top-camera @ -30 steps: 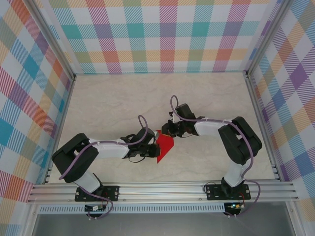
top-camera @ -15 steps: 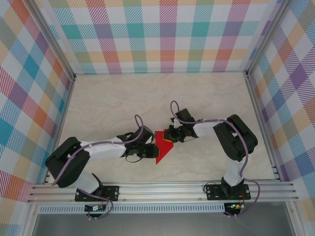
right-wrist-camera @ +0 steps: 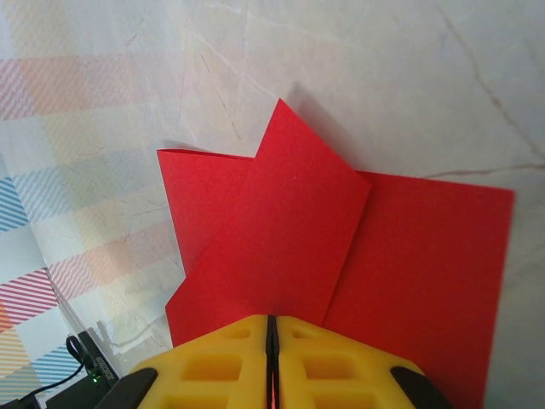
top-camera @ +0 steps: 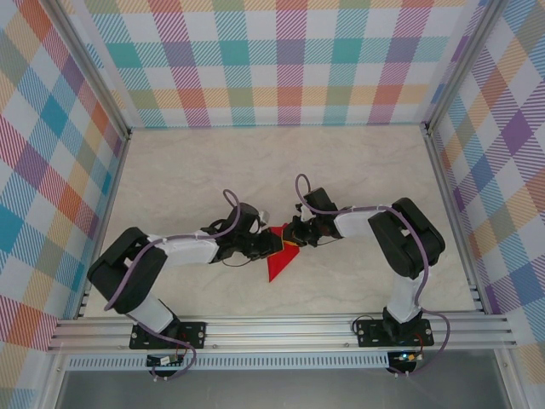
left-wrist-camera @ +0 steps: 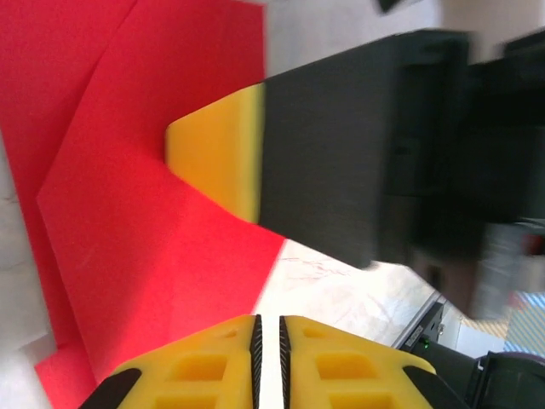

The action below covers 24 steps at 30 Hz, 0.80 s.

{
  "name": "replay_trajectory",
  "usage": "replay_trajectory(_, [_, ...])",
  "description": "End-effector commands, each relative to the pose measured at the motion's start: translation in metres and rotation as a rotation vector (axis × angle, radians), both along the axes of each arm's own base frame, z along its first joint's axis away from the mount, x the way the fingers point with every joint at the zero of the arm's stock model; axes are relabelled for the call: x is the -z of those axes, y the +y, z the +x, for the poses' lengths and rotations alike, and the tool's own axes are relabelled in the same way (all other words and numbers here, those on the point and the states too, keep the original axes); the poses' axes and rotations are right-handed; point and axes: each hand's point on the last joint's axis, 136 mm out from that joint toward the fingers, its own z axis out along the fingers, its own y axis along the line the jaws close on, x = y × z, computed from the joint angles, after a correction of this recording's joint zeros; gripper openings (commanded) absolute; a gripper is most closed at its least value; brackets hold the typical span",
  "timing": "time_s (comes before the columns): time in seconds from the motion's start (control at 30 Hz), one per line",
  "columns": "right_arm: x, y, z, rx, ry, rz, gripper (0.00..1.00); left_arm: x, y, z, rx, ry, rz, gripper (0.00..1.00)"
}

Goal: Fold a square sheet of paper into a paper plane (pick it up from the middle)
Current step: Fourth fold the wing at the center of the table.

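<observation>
The red square sheet of paper (top-camera: 277,265) lies flat on the table, partly folded, with a pointed flap (right-wrist-camera: 289,213) over a wider layer (right-wrist-camera: 426,256). My right gripper (top-camera: 292,241) is shut, its tips (right-wrist-camera: 271,322) down on the flap's near edge. In the left wrist view its yellow fingertip (left-wrist-camera: 217,162) rests on the red paper (left-wrist-camera: 128,221). My left gripper (top-camera: 272,243) is at the sheet's far end, facing the right one. Its jaws (left-wrist-camera: 268,328) stand a thin slit apart with bare table showing between them, and one finger overlaps the paper's edge.
The marble-patterned tabletop (top-camera: 213,170) is bare around the paper. Plaid walls (top-camera: 281,60) close off the far side and both flanks, and an aluminium rail (top-camera: 281,328) runs along the near edge by the arm bases.
My left gripper has moved from the paper's left edge to its far end, close to the right gripper, and its jaws briefly parted. The right gripper came down a little and stays down on the paper.
</observation>
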Motion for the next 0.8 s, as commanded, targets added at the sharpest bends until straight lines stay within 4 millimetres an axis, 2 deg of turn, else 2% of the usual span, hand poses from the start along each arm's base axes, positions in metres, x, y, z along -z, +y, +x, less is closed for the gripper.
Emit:
replay_trajectory(0.0, [0.043, -0.022, -0.013, 0.044, 0.078, -0.127, 0.1, 0.009, -0.005, 0.0, -0.017, 0.045, -0.06, 0.15])
replay_trajectory(0.2, [0.044, -0.022, -0.014, 0.04, 0.083, -0.126, 0.1, 0.032, 0.0, -0.008, -0.001, 0.093, -0.011, 0.14])
replay_trajectory(0.4, [0.022, -0.018, -0.012, 0.035, 0.046, -0.097, 0.12, 0.047, 0.009, -0.023, 0.021, 0.138, 0.027, 0.15])
replay_trajectory(0.5, [0.001, -0.01, -0.009, 0.009, 0.009, -0.053, 0.13, 0.046, 0.01, -0.03, 0.037, 0.136, 0.024, 0.15])
replay_trajectory(0.63, [-0.023, 0.005, -0.008, -0.039, -0.03, -0.008, 0.14, 0.036, 0.003, -0.031, 0.071, 0.11, -0.003, 0.17])
replay_trajectory(0.77, [-0.029, 0.011, -0.009, -0.057, -0.037, 0.001, 0.15, 0.023, -0.003, -0.026, 0.081, 0.066, -0.028, 0.19])
